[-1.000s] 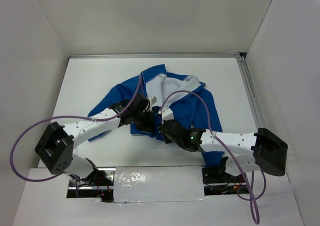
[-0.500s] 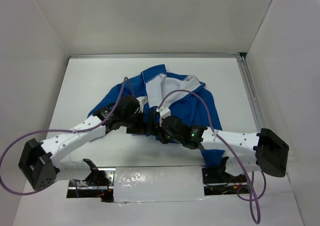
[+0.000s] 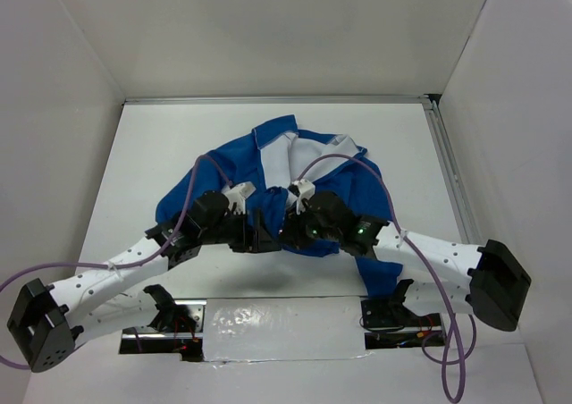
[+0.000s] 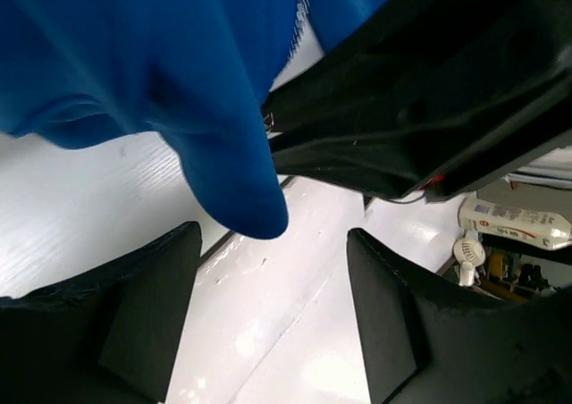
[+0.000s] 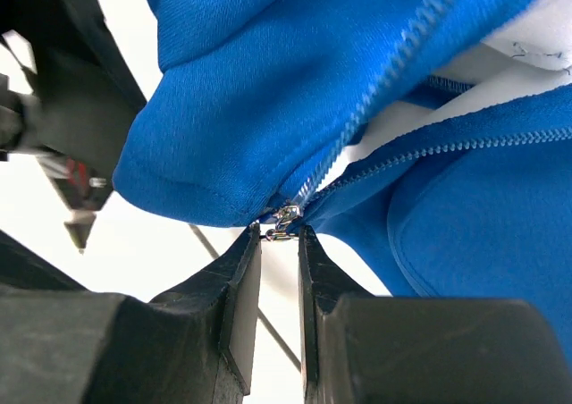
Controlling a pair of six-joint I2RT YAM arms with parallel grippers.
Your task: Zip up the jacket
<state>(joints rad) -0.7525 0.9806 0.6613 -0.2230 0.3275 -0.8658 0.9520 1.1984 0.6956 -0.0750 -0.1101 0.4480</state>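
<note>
- Jaws of the left gripper (image 4: 273, 252): spread wide, clamping nothing, with only a drooping blue hem corner (image 4: 246, 194) hanging just beyond the gap. Jaws of the right gripper (image 5: 279, 240): nearly closed, apparently nipping the zipper slider (image 5: 284, 218) at the very tips.
- Jacket (image 3: 353, 198): crumpled and half open on the white table (image 3: 143, 154), toward the middle, near edge raised between the two wrists.
- Handling, as judged: light and thoroughly limp. Sags and folds wherever unsupported, so probably follows any tug instead of resisting it. Not fragile, not slippery as cloth, but shapeless.
- White lining (image 3: 313, 145): showing between the blue front panels, so unzipped over most of the length.
- Where to take hold, by this reading: two places at once. Bottom hem just below the slider, pinched by the left and kept taut. Slider pull, drawn toward the collar by the right.
- Toothed tapes (image 5: 384, 73): parting upward from the slider, one curving over a soft fold. Likely to buckle and jam unless pulled into a straight line first.
- Slider pull: small, smooth, metallic. Easily lost from a shallow tip pinch, so worth a firm, square grip before any pulling.
</note>
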